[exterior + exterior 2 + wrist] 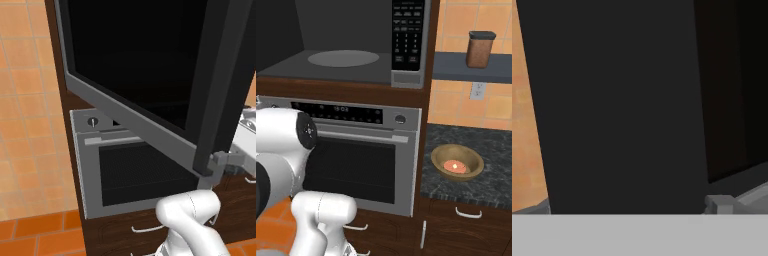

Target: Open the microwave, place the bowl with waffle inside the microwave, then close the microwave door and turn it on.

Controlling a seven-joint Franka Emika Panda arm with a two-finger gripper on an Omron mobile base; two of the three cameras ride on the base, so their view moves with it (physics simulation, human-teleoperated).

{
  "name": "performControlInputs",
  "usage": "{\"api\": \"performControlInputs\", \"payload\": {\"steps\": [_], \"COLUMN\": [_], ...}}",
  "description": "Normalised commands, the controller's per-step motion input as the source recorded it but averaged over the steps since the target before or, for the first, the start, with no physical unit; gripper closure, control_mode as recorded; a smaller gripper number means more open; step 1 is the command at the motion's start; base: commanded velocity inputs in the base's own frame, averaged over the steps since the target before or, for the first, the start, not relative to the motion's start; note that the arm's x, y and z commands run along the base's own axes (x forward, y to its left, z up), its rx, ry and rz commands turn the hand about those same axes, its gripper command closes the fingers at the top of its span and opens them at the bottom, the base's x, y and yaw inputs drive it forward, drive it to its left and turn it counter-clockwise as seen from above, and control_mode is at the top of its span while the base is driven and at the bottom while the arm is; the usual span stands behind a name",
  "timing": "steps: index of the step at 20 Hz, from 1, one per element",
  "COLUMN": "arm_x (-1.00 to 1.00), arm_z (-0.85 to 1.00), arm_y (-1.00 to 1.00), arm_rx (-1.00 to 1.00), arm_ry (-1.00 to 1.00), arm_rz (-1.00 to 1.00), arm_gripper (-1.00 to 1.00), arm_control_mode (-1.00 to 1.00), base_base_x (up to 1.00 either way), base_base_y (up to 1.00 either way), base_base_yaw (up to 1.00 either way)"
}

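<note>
Above the oven [356, 155], the microwave [356, 45]: grey interior, round turntable [343, 58].

A glossy white robot arm [286, 150] built from fat, rounded tube segments with smooth, plastic-looking shells. One joint ends in a dark grey circular cap [308, 131] with small pale markings at its centre. A black band separates 2 white segments. Further down from the gripper, a rounded white elbow [190, 210] curves into a thick link with soft grey shading.

Glossy black glass microwave door [135, 55] (matt silver-grey frame), dark speckled stone counter [491, 145]
</note>
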Motion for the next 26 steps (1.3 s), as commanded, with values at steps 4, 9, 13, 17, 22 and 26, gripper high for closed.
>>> {"api": "performControlInputs", "payload": {"steps": [4,9,13,17,22,26], "arm_x": [-0.66,-0.55,0.07,0.49,0.40,0.24], "arm_z": [0.04,0.02,0.09,0.00,0.00,-0.10], "arm_y": [0.00,-0.18,-0.04,-0.07,0.03,0.47], "arm_rx": [0.00,0.00,0.02,0.09,0.02,0.00], "arm_ry": [0.00,0.00,0.00,0.00,0.00,0.00], "arm_rz": [-0.01,-0.18,-0.02,0.36,0.32,0.17], "arm_gripper": [-1.00,-1.00,-1.00,-1.00,-1.00,-1.00], "arm_control_mode": [-1.00,-1.00,-1.00,-1.00,-1.00,-1.00], "base_base_x": [0.00,0.00,0.00,0.00,0.00,0.00], "base_base_y": [0.00,0.00,0.00,0.00,0.00,0.00], "base_base_yaw": [0.00,0.00,0.00,0.00,0.00,0.00]}}
